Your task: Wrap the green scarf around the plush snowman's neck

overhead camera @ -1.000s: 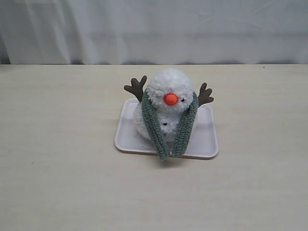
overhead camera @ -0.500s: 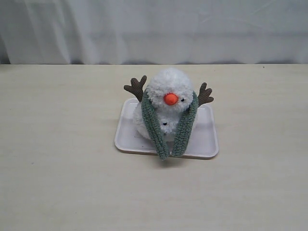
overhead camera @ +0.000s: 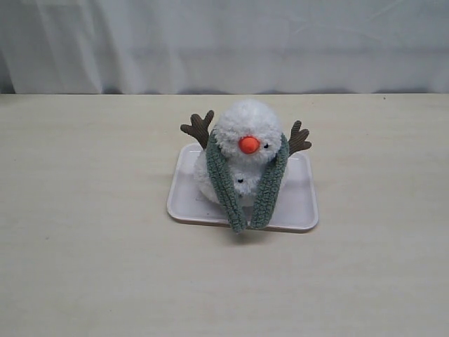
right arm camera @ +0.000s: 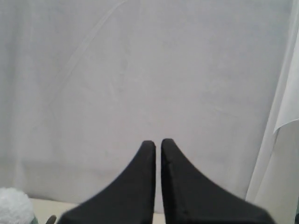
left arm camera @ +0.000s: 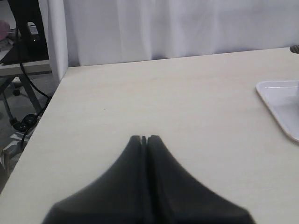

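The fluffy white plush snowman (overhead camera: 244, 133) sits on a white tray (overhead camera: 305, 203) in the exterior view, with orange nose and brown twig arms. The green scarf (overhead camera: 224, 184) lies round its neck, in plain view over the white plush, and both ends hang down the front, tips meeting at the tray's near rim. Neither arm shows in the exterior view. My left gripper (left arm camera: 144, 138) is shut and empty above bare table, the tray's corner (left arm camera: 275, 95) off to one side. My right gripper (right arm camera: 158, 142) is shut and empty, facing the white curtain, with a bit of the snowman's head (right arm camera: 14, 205) in a corner.
A white curtain (overhead camera: 224, 42) hangs behind the pale wooden table (overhead camera: 91, 246). In the left wrist view the table edge (left arm camera: 44, 116) drops off to cables and a stand (left arm camera: 21, 79) beyond it.
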You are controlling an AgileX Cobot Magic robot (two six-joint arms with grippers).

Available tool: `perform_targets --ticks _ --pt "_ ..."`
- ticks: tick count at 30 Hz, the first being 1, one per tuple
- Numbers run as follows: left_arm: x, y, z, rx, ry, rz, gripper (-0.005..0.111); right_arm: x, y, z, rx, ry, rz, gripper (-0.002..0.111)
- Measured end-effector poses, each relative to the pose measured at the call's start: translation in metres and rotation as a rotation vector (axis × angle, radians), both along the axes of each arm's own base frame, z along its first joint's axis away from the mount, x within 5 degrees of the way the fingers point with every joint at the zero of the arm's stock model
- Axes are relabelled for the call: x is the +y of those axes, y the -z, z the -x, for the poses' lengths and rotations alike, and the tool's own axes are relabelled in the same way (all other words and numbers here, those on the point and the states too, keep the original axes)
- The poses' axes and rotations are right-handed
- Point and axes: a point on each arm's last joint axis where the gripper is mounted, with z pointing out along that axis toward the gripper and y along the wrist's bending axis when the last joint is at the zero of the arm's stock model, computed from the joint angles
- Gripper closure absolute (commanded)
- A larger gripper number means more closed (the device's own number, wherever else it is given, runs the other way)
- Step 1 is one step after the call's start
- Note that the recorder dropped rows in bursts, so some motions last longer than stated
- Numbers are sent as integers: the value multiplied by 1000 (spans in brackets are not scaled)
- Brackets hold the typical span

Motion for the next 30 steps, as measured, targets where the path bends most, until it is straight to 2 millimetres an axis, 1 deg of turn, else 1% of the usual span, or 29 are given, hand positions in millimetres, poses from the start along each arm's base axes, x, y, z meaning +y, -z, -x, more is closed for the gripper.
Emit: perform_targets --ticks 8,14,16,20,30 --pt "0 0 0 0 0 0 107 3 56 -22 122 -36 -59 104" --pt "0 0 0 0 0 0 107 5 85 -29 140 -67 -146 104" --pt "0 0 0 0 0 0 107 5 91 -30 158 -68 -162 104" --pt "0 0 0 0 0 0 107 5 94 -30 180 -66 -167 104" --pt "0 0 0 0 0 0 107 4 111 -30 360 -40 -132 104"
